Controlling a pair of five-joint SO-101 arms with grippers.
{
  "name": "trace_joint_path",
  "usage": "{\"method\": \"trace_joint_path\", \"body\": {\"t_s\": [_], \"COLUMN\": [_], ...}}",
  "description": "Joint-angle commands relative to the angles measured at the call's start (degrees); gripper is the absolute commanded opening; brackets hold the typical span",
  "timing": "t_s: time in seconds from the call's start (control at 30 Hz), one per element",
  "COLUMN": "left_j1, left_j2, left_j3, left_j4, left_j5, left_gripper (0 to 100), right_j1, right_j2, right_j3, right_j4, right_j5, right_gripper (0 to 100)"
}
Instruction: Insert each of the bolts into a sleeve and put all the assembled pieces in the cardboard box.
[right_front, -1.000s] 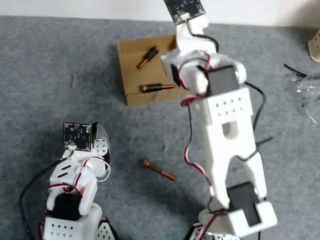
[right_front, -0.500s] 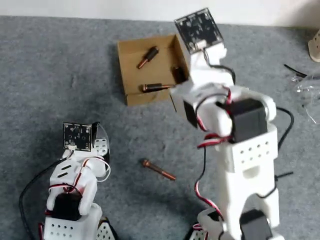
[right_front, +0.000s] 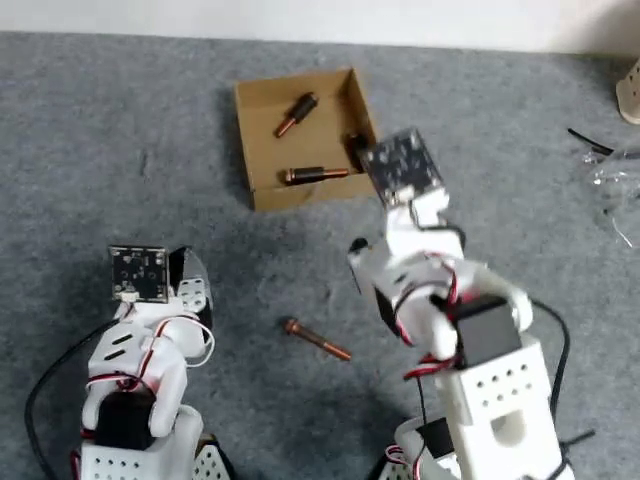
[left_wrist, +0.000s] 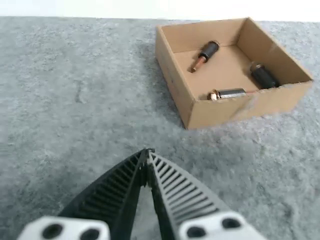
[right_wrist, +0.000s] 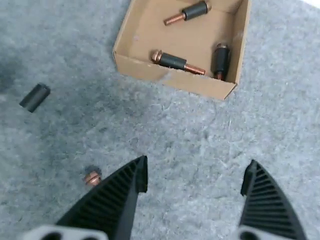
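Right gripper (right_wrist: 196, 167) hanging wide open, empty | left gripper (left_wrist: 148, 152) sitting closed, empty | risk: loose bolt (right_front: 317, 340) rolling away under a descending finger; sleeve (right_wrist: 35, 97) lying well apart

I see box (right_front: 262, 150) at far middle of mat (right_front: 120, 150). Three sleeved bolts (right_front: 314, 175) lie inside, one along right wall. Loose bolt (right_front: 316, 339) lies on mat nearer arm bases, between left arm (right_front: 140, 350) and right arm (right_front: 450, 330), well apart from box. Loose sleeve (right_wrist: 35, 97) lies on mat, apart from both box and bolt.
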Motion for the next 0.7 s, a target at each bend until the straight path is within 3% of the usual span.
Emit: {"method": "trace_joint_path", "body": {"t_s": [0.0,0.33,0.5,0.67], "left_j1": [-0.7,0.0,4.1,5.0], "left_j2": [-0.3,-0.3,3.7,24.2], "left_j3": [-2.7,-1.6,-4.6,-13.0], "left_j4": [0.2,-0.8,1.0,0.4], "left_j5": [1.0,0.9,0.9,0.9], "left_gripper": [1,1,1,1], "right_j1": [-0.8,-12.1,-9.5,-5.2], "right_j2": [-5.7,-7.5,-7.6,-7.6], "right_j3": [9.3,30.7,33.2,35.9], "right_j4": [-7.4,-18.7,-22.2,-24.9], "right_j5": [-0.4,-0.3,-0.5,-0.4], "right_gripper": [28.1,28.1,28.1,28.1]}}
